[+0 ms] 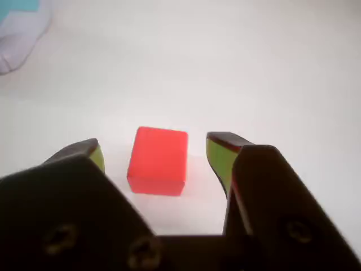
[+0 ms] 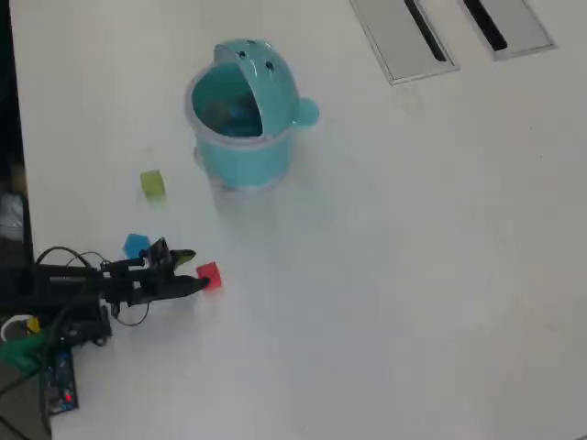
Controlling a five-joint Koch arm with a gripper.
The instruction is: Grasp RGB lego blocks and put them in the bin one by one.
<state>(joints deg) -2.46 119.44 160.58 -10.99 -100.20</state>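
Spread wide, the two black jaws of the gripper (image 1: pixel 157 155), lined with yellow-green pads (image 1: pixel 219 158), stood one on each side of the small red plastic cube (image 1: pixel 157 161) in the wrist view, with bare white table showing on either side of the block. They held nothing; the cube sat flat on the white table (image 2: pixel 413 275), just beyond the fingertips. That pose looked like the set-up for a pinch: once the block was centred between the pads, a closing would likely catch it squarely across two opposite faces.

The overhead view put the black arm (image 2: pixel 119 284) near the table's left edge, toward the lower corner, its gripper (image 2: pixel 191 271) reaching right to the red cube (image 2: pixel 209 275). A small blue block (image 2: pixel 136 245) lay just above the arm, and a yellow-green one (image 2: pixel 152 183) farther up, both untouched. The round teal plastic bin (image 2: pixel 240 124) with its dotted domed lid tilted open stood well apart, toward the upper edge. Something bluish showed inside it, too blurred to name. None of the three blocks appeared binned yet.
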